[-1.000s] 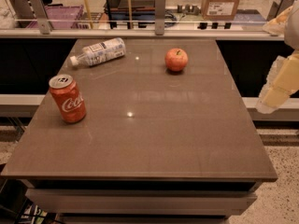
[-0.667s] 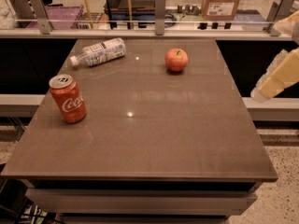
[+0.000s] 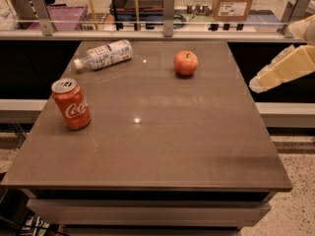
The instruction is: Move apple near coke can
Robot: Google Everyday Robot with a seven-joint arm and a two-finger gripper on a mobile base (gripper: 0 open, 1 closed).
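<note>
From my console the biggest thing in view is the brown table, a glossy square top on a pale base, and I place everything else against it. Beyond the table's far edge runs a low glass barrier on metal posts, and past that, off the table's far right corner, a cardboard box stands. The gripper comes in as a pale cream wedge at the right border of the view. It hangs off the table's right edge, level with the far half of the top and over the dark gap beside it, touching nothing. It is spread fully open. A clear plastic bottle with a white label lies on its side at the table's far left corner, cap pointing toward the left edge. The coke can stands upright near the table's left edge, about halfway back, its white script facing me. The apple sits on the far part of the table, a little right of centre. It is well apart from the can and from the bottle, with its stem up.
</note>
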